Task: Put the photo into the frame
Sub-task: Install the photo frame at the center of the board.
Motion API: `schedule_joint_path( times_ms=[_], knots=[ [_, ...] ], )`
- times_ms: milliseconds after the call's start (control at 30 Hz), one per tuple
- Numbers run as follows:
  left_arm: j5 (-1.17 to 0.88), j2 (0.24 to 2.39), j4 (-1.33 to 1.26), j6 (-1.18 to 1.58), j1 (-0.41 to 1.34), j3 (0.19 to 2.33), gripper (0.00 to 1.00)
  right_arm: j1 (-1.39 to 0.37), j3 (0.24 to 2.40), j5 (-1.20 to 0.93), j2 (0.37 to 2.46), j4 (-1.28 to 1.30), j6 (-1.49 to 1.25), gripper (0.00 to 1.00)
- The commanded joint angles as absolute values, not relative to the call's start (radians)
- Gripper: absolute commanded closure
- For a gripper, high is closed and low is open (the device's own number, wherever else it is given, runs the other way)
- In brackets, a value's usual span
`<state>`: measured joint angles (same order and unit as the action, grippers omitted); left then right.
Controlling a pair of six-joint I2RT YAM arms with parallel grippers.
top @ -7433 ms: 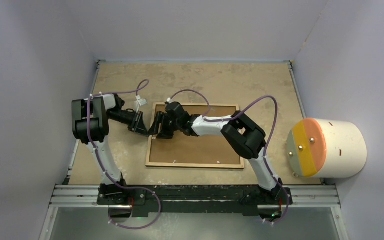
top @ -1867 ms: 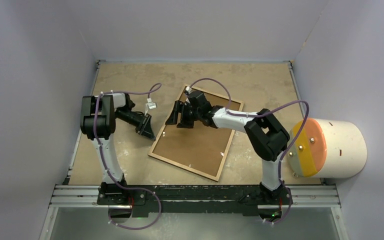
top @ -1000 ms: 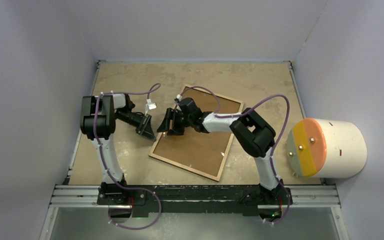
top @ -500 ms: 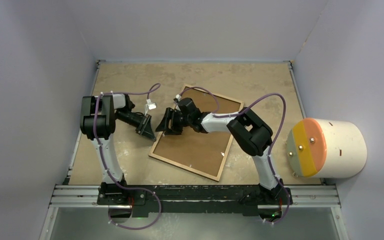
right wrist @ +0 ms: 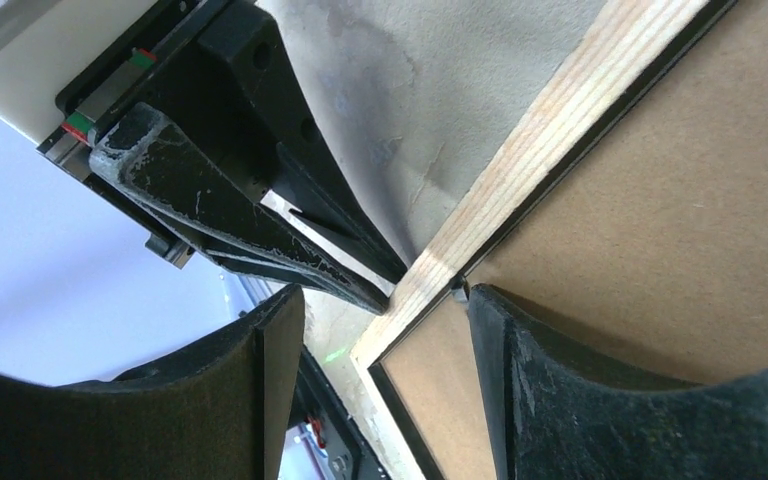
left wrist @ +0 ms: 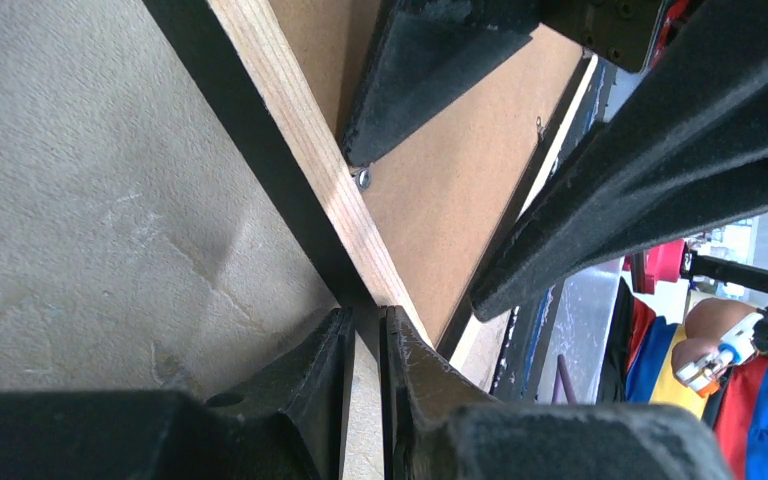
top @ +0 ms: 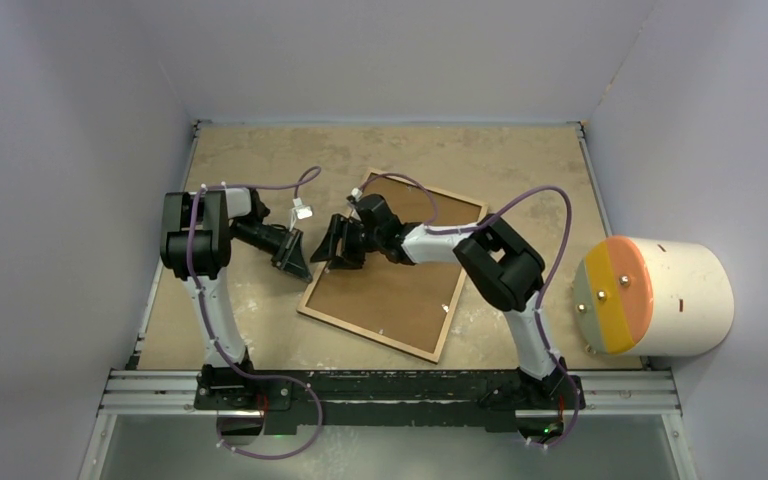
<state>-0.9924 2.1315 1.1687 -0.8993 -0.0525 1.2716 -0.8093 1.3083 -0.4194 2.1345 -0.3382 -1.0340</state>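
The frame lies back up and skewed on the table, its light wood rim around the brown backing board. The photo is hidden. My right gripper is open and straddles the frame's left rim. In the right wrist view one finger rests on the backing board by a metal tab and the other hangs outside the rim. My left gripper is shut, its tips touching the frame's outer edge just left of the right gripper.
A white drum with an orange and yellow face stands at the right edge of the table. Grey walls close in the left, back and right. A black rail runs along the near edge. Purple cables loop above both arms.
Since the earliest frame the frame has swung from square to skewed. My right gripper is still at the frame's left rim. In the last half second nothing visibly moved.
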Motion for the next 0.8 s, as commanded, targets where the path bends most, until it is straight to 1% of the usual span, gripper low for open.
schedule_joint_path(
  times_ms=[0,100,167,200,333,567,767],
  knots=[
    [-0.954,2.110,1.104,-0.911,-0.047,1.284,0.82,-0.738,1.344,-0.422,2.078,-0.267,-0.986,0.35],
    [-0.973,2.110,1.112,-0.897,-0.050,1.317,0.77,-0.668,1.354,-0.404,2.053,-0.233,-0.943,0.34],
    [-0.983,2.114,1.112,-0.878,-0.049,1.346,0.70,-0.622,1.365,-0.386,2.050,-0.206,-0.912,0.32],
    [-0.987,2.117,1.108,-0.861,-0.049,1.363,0.68,-0.600,1.373,-0.376,2.051,-0.197,-0.898,0.31],
    [-1.004,2.148,1.072,-0.785,-0.047,1.451,0.62,-0.543,1.434,-0.336,2.083,-0.142,-0.840,0.31],
    [-1.042,2.249,1.044,-0.681,-0.009,1.608,0.60,-0.517,1.560,-0.322,2.191,-0.103,-0.815,0.31],
    [-1.036,2.276,0.988,-0.617,0.061,1.635,0.60,-0.518,1.618,-0.351,2.255,-0.118,-0.846,0.33]
  ],
)
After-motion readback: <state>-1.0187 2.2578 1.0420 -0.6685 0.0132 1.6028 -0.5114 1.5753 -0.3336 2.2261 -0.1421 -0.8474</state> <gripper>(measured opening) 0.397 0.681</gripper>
